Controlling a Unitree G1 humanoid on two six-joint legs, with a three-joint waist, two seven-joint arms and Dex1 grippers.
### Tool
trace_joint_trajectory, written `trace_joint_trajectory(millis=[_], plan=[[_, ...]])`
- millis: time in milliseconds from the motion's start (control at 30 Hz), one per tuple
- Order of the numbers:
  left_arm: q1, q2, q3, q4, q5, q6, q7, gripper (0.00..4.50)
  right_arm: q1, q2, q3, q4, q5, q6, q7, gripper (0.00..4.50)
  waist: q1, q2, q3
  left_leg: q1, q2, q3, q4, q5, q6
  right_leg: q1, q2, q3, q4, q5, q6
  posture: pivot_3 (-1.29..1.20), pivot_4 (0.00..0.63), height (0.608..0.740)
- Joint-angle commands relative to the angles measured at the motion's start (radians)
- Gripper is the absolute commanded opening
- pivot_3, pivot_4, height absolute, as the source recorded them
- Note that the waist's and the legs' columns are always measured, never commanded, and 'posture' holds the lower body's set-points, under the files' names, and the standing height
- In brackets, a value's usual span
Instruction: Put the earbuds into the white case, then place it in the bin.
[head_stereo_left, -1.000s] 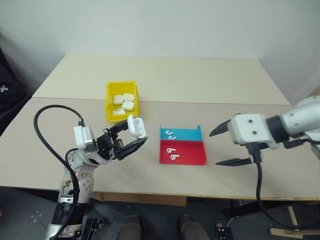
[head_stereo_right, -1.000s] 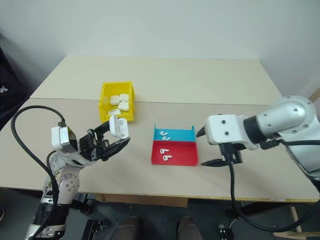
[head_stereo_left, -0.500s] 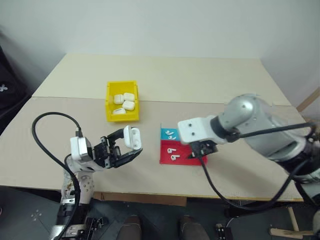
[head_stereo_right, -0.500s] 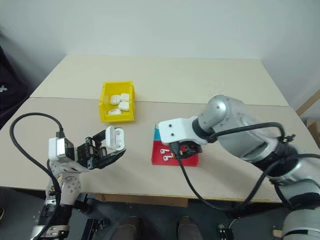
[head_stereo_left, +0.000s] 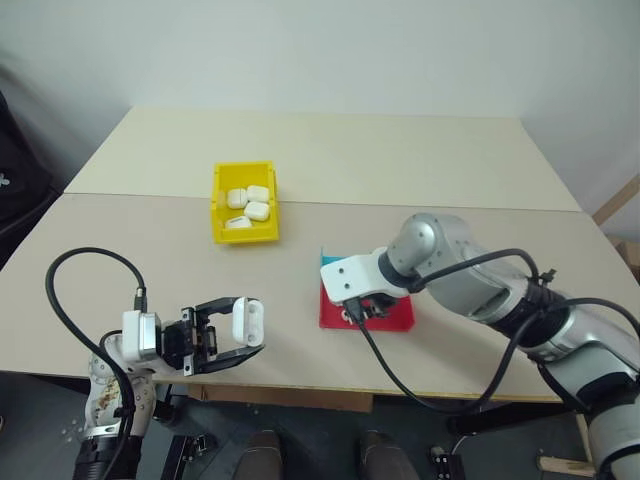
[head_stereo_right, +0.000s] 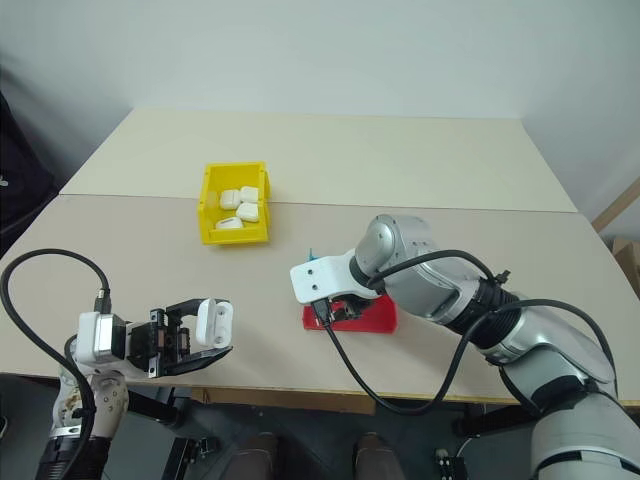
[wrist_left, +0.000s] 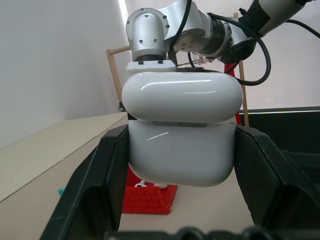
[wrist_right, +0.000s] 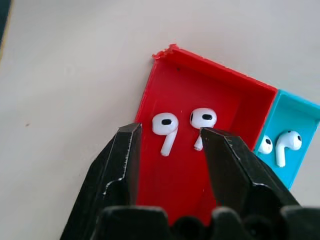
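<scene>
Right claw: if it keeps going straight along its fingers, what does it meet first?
Probably the earbud lying between its fingers in the red tray, then the tray floor. The right claw is open around it; depth is unclear.

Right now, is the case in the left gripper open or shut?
Open: the white case has its lid flipped up, hinge side facing the wrist camera.

Left end effector (head_stereo_left: 243, 336) is clamped and points level; right end effector (wrist_right: 167, 137) points down, fingers parted.
</scene>
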Motion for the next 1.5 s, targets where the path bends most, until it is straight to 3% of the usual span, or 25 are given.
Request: trace_joint_trajectory(millis=[33,333,400,1500], plan=[[0.008,0.018,0.012,-0.034,-0.001,-0.020,-0.014,2.78,0.002,0.001,-0.015,-0.011,-0.024,-0.029,0.010,2.47,0.000,0.000,0.000,0.000,0.000,0.000,0.000,0.000,0.000,0.000,0.000,0.000,0.000,0.000,0.000,0.00,0.150,0.740],[0.004,0.031,0.011,-0.049,0.008,-0.010,0.007,2.78,0.029,0.018,-0.001,-0.002,-0.049,-0.039,0.045,2.47,-0.002,0.000,0.000,0.000,0.000,0.000,0.000,0.000,0.000,0.000,0.000,0.000,0.000,0.000,0.000,0.00,0.150,0.740],[0.003,0.031,0.011,-0.052,0.007,-0.008,0.014,2.78,0.034,0.023,-0.006,-0.002,-0.056,-0.042,0.042,2.10,-0.002,0.000,0.000,0.000,0.000,0.000,0.000,0.000,0.000,0.000,0.000,0.000,0.000,0.000,0.000,0.00,0.150,0.740],[0.065,0.021,0.004,-0.112,0.031,-0.022,0.096,2.78,0.057,0.105,-0.017,0.118,-0.162,-0.194,0.042,2.10,-0.020,0.000,0.000,0.001,0.000,-0.001,-0.001,0.000,0.000,0.000,0.000,0.000,0.000,0.000,0.000,0.00,0.150,0.740]])
